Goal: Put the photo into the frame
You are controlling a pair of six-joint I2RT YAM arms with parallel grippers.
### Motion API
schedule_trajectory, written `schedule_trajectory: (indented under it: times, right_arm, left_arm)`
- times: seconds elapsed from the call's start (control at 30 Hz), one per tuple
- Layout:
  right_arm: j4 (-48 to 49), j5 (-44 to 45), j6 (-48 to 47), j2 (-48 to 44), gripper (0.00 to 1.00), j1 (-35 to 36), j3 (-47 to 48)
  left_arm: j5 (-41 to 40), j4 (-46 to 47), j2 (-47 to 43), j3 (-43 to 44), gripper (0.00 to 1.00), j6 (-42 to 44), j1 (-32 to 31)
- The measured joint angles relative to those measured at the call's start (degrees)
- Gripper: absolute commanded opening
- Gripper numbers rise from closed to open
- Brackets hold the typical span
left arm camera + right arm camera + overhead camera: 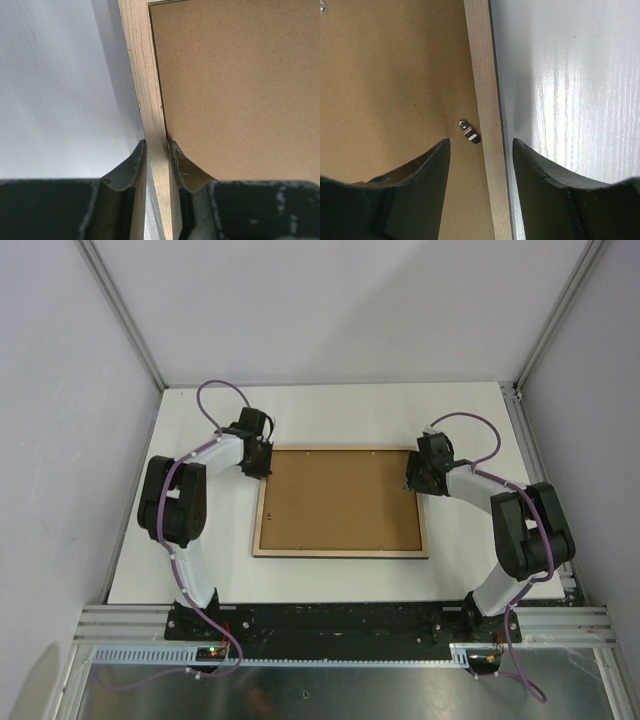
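Note:
The frame [341, 553] lies face down on the white table, its pale wood reverse up. The brown backing board [340, 502] fills it. The photo is not in view. My left gripper [262, 466] is shut on the frame's left rail near the far corner. In the left wrist view the fingertips [175, 155] pinch the wood rail [145, 75] beside the board [240, 90]. My right gripper [412, 478] is open and straddles the right rail [485, 75], one finger over the board [395, 75], the other over the table. Neither finger touches the rail.
A small metal turn clip [469, 132] sits on the board next to the right rail. The white table [330, 410] is walled on three sides by grey panels with metal posts. A black rail runs along the near edge by the arm bases.

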Motion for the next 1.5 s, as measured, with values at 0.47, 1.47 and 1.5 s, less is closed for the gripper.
schedule_trajectory:
  times: [0.47,1.47,1.5]
  right_arm:
    - [2.3,0.3,0.0,1.7,0.47,-1.0,0.0]
    - [3.1,1.2,0.0,1.8,0.09,-1.1,0.0]
    - [3.1,1.2,0.0,1.8,0.09,-1.2,0.0]
  left_arm:
    - [0.0,0.0,0.1,0.1,0.00,0.0,0.0]
    - [0.1,0.0,0.3,0.4,0.00,-0.1,0.0]
    - [0.2,0.0,0.3,0.4,0.00,-0.1,0.0]
